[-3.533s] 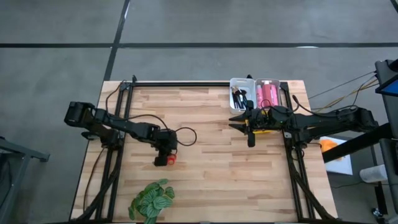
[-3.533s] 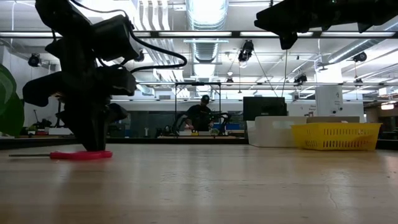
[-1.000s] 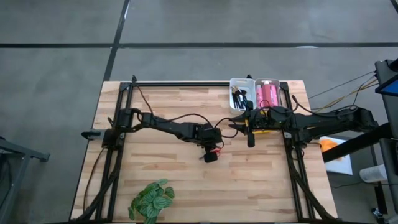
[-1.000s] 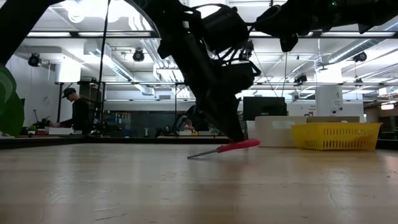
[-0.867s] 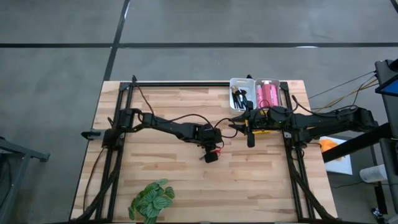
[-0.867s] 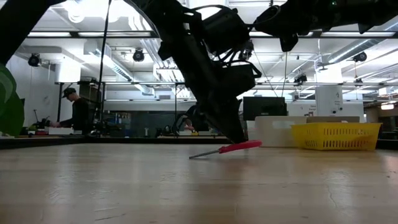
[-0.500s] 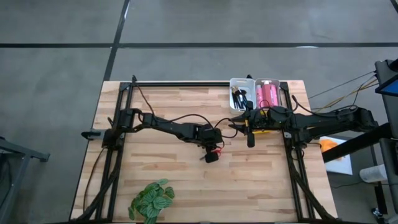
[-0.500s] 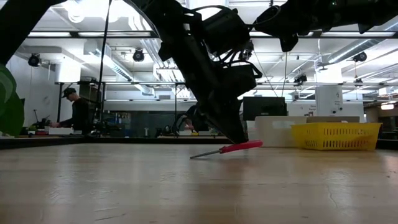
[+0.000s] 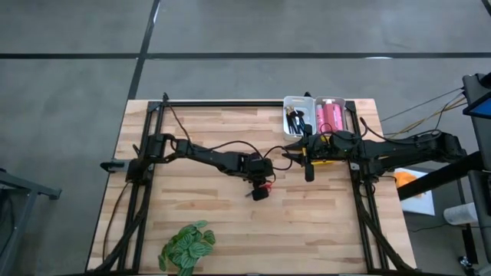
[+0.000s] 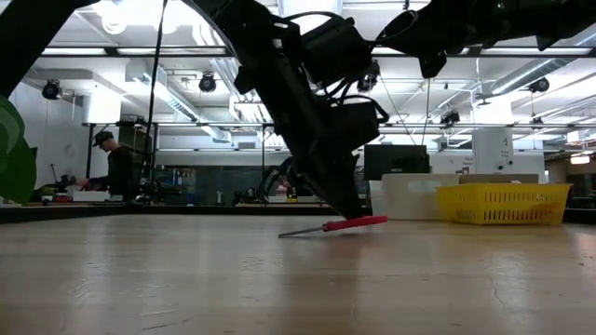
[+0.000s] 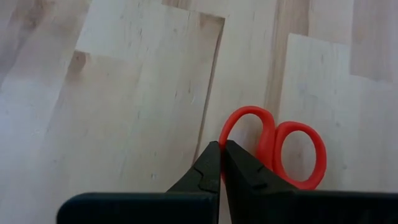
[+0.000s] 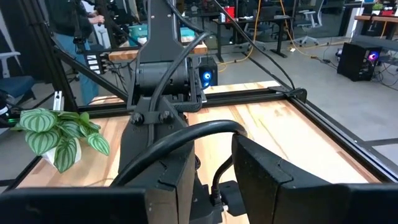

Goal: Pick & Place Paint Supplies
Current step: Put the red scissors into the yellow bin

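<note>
Overhead, table-level, two wrist views.

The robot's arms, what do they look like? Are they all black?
Yes, nearly. The left arm and the right arm are both dark and thin, built of jointed segments. Loose black cables loop along them. The left gripper ends in two black, pointed fingers. The right gripper has wider, blocky black fingers and a small yellow patch beside it.

Pale wooden plank surface (image 9: 199,222). Directly on it: two white bins (image 9: 314,101) side by side at the far edge, a green leafy plant (image 9: 186,247) near the front edge, red-handled scissors (image 9: 265,186) mid-surface, one end tilted up.
</note>
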